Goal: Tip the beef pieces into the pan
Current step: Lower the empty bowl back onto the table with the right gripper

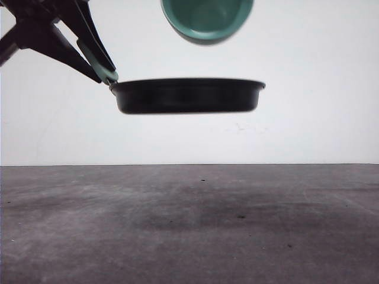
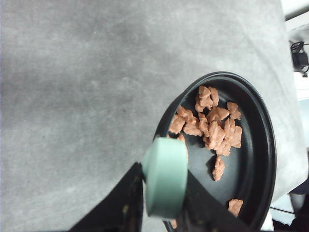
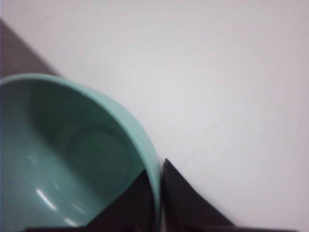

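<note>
The black pan [image 1: 188,96] hangs level in the air above the table, held by its mint-green handle [image 1: 100,66] in my left gripper [image 1: 105,76], which is shut on it. In the left wrist view the beef pieces [image 2: 210,123] lie scattered inside the pan [image 2: 260,145], beyond the handle [image 2: 165,176] clamped in my left gripper [image 2: 164,193]. Above the pan, a teal bowl [image 1: 206,19] is tipped with its mouth facing the camera. My right gripper [image 3: 157,191] is shut on the bowl's rim [image 3: 120,113]; its inside looks empty.
The grey table [image 1: 189,225] stretches below the pan, with a white wall [image 1: 308,118] behind. Cables and a white edge [image 2: 295,43] lie past the table's far corner in the left wrist view.
</note>
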`<state>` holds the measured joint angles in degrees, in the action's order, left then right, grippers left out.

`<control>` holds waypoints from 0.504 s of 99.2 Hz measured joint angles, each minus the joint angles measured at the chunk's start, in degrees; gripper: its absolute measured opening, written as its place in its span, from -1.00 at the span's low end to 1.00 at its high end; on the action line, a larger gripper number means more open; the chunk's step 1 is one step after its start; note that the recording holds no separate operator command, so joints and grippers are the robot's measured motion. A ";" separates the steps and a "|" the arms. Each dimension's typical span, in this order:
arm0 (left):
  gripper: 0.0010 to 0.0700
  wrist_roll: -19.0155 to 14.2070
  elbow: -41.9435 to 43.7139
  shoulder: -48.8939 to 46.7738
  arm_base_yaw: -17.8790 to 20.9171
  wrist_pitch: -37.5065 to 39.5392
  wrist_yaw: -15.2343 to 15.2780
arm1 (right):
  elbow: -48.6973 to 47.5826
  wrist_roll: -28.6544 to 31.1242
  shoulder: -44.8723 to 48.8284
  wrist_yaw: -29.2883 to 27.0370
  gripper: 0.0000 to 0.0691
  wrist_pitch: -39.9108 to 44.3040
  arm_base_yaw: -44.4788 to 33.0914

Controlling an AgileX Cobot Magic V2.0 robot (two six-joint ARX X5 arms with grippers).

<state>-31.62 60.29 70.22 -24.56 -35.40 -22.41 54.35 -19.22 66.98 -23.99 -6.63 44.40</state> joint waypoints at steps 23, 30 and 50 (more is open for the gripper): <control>-0.87 2.32 0.00 1.84 0.00 1.77 0.24 | 0.17 32.35 -1.49 15.06 -0.97 15.19 -17.42; -0.87 2.51 0.00 1.95 0.00 3.37 0.39 | 0.17 35.41 1.22 18.27 -0.97 23.08 -23.71; -0.87 3.17 0.00 2.01 0.00 8.04 0.55 | -1.38 38.80 12.04 35.39 -0.97 34.40 -35.91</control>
<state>-28.45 60.29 72.23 -24.56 -27.35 -21.87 52.97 19.57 79.02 11.40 27.77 8.49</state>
